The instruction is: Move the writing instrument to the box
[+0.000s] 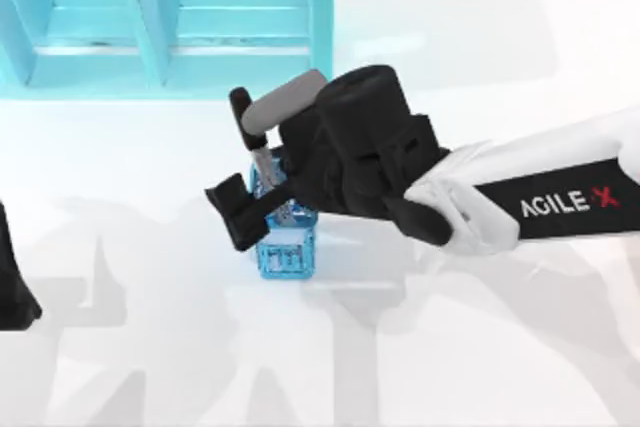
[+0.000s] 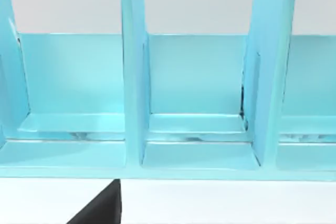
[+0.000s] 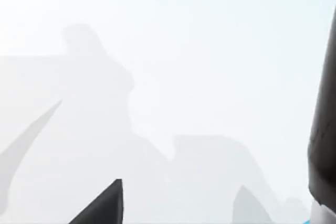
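Observation:
The writing instrument [image 1: 244,115] stands tilted, its black cap up and toward the back, its pale barrel running down into the small clear blue box [image 1: 287,255] at the table's centre. My right gripper [image 1: 262,199] hovers over the box and is open; one black finger [image 1: 235,212] sticks out to the left, apart from the pen. In the right wrist view the pen [image 3: 323,140] runs along the edge beside one fingertip [image 3: 105,205]. My left gripper [image 1: 15,292] sits parked at the left edge, open.
A teal compartment shelf [image 1: 160,37] stands at the back left and faces the left wrist camera [image 2: 131,77]. The right arm's white forearm [image 1: 540,197] stretches in from the right, casting shadows over bare white table in front.

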Robot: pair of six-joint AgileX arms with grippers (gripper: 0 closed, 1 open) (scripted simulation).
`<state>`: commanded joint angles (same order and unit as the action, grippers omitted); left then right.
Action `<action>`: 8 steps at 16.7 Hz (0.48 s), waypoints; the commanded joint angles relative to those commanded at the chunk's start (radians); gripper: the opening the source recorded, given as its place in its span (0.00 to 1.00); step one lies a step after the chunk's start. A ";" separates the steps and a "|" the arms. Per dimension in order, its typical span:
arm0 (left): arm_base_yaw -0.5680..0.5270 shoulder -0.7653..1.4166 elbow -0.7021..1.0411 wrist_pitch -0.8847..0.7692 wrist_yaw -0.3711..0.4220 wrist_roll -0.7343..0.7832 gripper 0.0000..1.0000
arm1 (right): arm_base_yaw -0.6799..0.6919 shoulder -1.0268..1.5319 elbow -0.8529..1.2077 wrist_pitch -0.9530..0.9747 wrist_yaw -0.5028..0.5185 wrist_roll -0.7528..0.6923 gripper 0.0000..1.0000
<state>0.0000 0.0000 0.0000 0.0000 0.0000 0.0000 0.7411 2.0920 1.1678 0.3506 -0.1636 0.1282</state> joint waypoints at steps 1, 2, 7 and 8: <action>0.000 0.000 0.000 0.000 0.000 0.000 1.00 | 0.000 0.000 0.000 0.000 0.000 0.000 0.25; 0.000 0.000 0.000 0.000 0.000 0.000 1.00 | 0.000 0.000 0.000 0.000 0.000 0.000 0.17; 0.000 0.000 0.000 0.000 0.000 0.000 1.00 | 0.000 0.000 0.000 0.000 0.000 0.000 0.00; 0.000 0.000 0.000 0.000 0.000 0.000 1.00 | 0.000 0.000 0.000 0.000 0.000 0.000 0.00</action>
<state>0.0000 0.0000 0.0000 0.0000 0.0000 0.0000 0.7411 2.0920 1.1678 0.3506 -0.1636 0.1282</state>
